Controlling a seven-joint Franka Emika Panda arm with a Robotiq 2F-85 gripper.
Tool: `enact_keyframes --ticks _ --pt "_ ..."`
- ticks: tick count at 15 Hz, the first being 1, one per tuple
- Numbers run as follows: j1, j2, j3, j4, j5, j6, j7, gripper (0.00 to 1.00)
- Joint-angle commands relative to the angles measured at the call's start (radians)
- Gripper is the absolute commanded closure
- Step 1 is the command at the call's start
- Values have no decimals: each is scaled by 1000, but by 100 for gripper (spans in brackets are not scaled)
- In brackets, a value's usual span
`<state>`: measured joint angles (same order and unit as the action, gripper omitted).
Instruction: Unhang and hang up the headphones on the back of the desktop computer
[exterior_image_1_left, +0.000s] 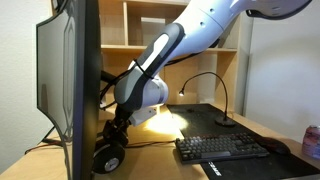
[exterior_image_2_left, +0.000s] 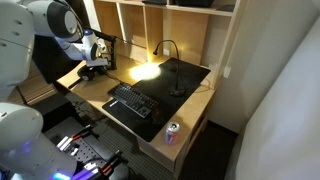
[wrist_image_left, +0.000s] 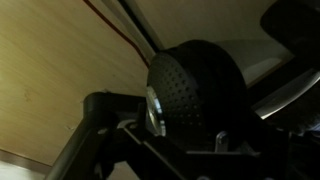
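Observation:
The desktop computer stands edge-on at the left of the desk; it also shows in an exterior view (exterior_image_2_left: 50, 62), mostly hidden by the arm. My gripper (exterior_image_1_left: 113, 133) reaches down close behind the screen, near its stand. It is still open, closing on the black headband of the headphones (exterior_image_1_left: 107, 156), whose round earcups hang just below it, low over the desk. In the wrist view a black perforated earcup with a silver ring (wrist_image_left: 190, 90) fills the middle, right in front of my dark fingers (wrist_image_left: 200, 142). In an exterior view my gripper (exterior_image_2_left: 97, 60) is over the headphones (exterior_image_2_left: 95, 70).
A black keyboard (exterior_image_1_left: 225, 148) lies at the desk's front, with a lit gooseneck lamp (exterior_image_1_left: 223, 120) behind it. A drink can (exterior_image_2_left: 172, 132) stands near the desk's corner. Wooden shelves (exterior_image_1_left: 140, 30) rise behind the desk. Cables (wrist_image_left: 125, 35) run down behind the screen.

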<state>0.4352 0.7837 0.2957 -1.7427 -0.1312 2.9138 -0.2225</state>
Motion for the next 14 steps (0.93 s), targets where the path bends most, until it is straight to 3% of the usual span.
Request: enact_keyframes --ticks 1,6,13,14 --pt "50 41 -48 50 -51 -10 29 40" --pt "121 12 -156 52 -129 -31 85 73" --pt "120 -33 -154 34 -142 -142 99 79" --pt "104 -144 -151 -101 -143 -139 111 79"
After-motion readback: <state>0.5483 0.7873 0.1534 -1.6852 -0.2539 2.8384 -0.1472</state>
